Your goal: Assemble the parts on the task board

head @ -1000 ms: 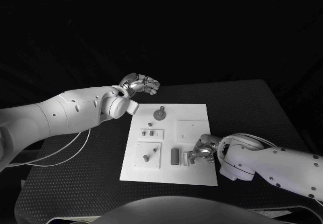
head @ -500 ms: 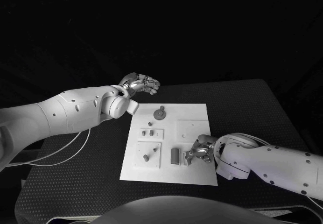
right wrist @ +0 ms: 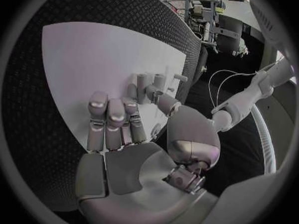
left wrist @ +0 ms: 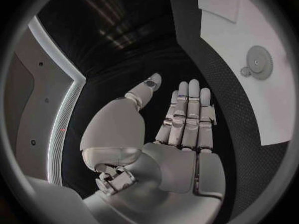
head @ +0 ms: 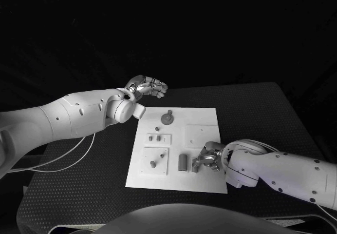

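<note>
Lying flat mid-table: the task board (head: pixel 203 181), a white plate on the black table (head: pixel 273 117).
Near edge of board: a grey block (head: pixel 182 163) is seen lying just beside the right hand.
Raised panel, near left: two small grey parts (head: pixel 153 165) are carried on it.
Raised panel, middle left: two small pegs (head: pixel 149 139) are seen standing in it.
Square panel, middle right: a pale square (head: pixel 201 133) with tiny marks; what is in it cannot be told.
Far end of board: a round gear (head: pixel 166 118) is laid flat.
Right hand (head: pixel 208 160): held low over the board's near right part, fingers partly curled, thumb at the grey pieces (right wrist: pixel 149 82); whether anything is gripped cannot be told.
Left hand (head: pixel 147 87): raised beyond the board's far left corner, fingers straight and together, nothing held.
</note>
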Action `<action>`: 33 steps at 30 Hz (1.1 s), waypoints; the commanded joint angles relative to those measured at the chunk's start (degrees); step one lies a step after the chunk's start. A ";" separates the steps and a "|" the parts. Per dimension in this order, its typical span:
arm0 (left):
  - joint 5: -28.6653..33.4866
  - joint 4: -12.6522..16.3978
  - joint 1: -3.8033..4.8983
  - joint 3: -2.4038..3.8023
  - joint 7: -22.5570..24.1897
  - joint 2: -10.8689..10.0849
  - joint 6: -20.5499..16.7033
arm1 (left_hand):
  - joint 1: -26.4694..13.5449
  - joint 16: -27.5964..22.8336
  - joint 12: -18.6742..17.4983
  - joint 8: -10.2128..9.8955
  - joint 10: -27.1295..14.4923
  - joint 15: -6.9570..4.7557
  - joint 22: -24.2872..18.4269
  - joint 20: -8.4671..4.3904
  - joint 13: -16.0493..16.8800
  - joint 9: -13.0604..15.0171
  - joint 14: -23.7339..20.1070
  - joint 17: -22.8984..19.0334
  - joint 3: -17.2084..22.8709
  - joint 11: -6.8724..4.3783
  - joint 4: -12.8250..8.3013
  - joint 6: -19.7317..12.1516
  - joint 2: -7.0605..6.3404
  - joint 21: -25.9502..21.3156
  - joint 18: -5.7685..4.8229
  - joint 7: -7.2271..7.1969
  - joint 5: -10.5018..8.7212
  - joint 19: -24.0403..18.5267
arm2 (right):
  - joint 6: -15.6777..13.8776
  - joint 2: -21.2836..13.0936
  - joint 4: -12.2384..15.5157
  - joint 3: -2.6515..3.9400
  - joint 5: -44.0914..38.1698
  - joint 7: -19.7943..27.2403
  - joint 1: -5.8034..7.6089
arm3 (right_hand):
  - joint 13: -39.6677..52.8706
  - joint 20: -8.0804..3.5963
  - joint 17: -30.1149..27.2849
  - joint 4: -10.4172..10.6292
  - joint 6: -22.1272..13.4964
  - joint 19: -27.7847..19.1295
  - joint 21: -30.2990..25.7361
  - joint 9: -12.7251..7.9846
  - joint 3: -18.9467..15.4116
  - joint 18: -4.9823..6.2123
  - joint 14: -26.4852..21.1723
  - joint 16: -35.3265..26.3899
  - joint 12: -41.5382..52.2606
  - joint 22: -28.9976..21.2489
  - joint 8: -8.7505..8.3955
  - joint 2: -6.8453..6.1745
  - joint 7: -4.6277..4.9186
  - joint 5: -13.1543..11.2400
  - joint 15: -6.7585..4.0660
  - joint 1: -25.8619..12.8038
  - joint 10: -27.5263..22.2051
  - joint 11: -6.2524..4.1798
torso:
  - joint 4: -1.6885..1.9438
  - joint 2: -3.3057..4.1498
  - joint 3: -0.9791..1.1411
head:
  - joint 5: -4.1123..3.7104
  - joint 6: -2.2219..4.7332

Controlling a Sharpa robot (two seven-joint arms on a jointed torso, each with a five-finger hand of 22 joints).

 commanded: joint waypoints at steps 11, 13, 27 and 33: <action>0.04 0.11 0.08 0.05 0.29 0.12 0.73 | -0.64 -0.40 0.27 0.23 -0.41 0.49 0.12 0.48 -0.09 -0.04 0.10 0.13 -0.05 0.07 0.48 -0.42 -0.14 -0.29 0.53 -0.18 -0.26 -0.07 | 0.69 0.27 -0.29 -0.03 0.21 1.15 -0.34 | 0.30 -0.12 -0.38 0.46 -0.45 -0.22 0.00 -0.09 -1.14 2.03 -0.77 -0.77 -0.38 -0.18 -0.55 -1.79 0.40 -2.58 0.10 -1.20 -0.37 0.23 | -0.05 -0.02 -0.01 | 0.22 -0.10; 0.04 0.12 0.08 0.05 0.27 0.11 0.76 | -0.64 -0.41 0.27 0.23 -0.41 0.49 0.12 0.48 -0.09 -0.04 0.10 0.14 -0.05 0.07 0.49 -0.43 -0.15 -0.29 0.53 -0.18 -0.26 -0.07 | 0.47 0.26 -0.26 -0.03 0.21 1.33 -0.34 | 0.41 -0.13 -0.52 0.64 -0.62 -0.26 -0.01 -0.09 -1.88 2.03 -1.01 -0.97 -0.42 -0.20 -0.65 -2.95 0.48 -2.56 0.14 -1.66 -0.52 0.31 | -0.04 -0.03 0.00 | 0.27 -0.11; -0.03 0.10 0.08 0.05 0.18 0.06 0.79 | -0.69 -0.46 0.27 0.23 -0.42 0.49 0.16 0.48 -0.10 -0.04 0.11 0.20 -0.06 0.07 0.54 -0.45 -0.17 -0.33 0.53 -0.18 -0.27 -0.06 | 0.32 -0.27 0.51 -0.03 0.11 2.04 -0.34 | 0.75 -0.43 -0.61 3.39 -0.98 -0.34 -0.19 0.26 -3.08 2.03 -1.51 -1.32 -0.48 -0.44 -0.68 -6.31 0.49 -2.91 0.09 -2.40 -0.87 0.30 | 0.00 -0.02 0.00 | 0.36 -0.11; -0.04 0.09 0.08 0.05 0.18 -0.02 0.80 | -0.71 -0.48 0.27 0.24 -0.42 0.49 0.17 0.48 -0.10 -0.05 0.11 0.24 -0.06 0.07 0.57 -0.46 -0.17 -0.35 0.53 -0.17 -0.27 -0.06 | 0.48 -1.18 1.28 -0.02 -0.35 1.80 -0.34 | 0.80 -0.50 -0.40 4.16 -0.94 -0.32 -0.17 0.40 -3.06 2.03 -1.35 -1.19 -0.46 -0.47 -0.60 -6.45 0.45 -2.91 0.07 -2.51 -0.84 0.27 | -0.03 -0.03 -0.02 | 0.43 -0.19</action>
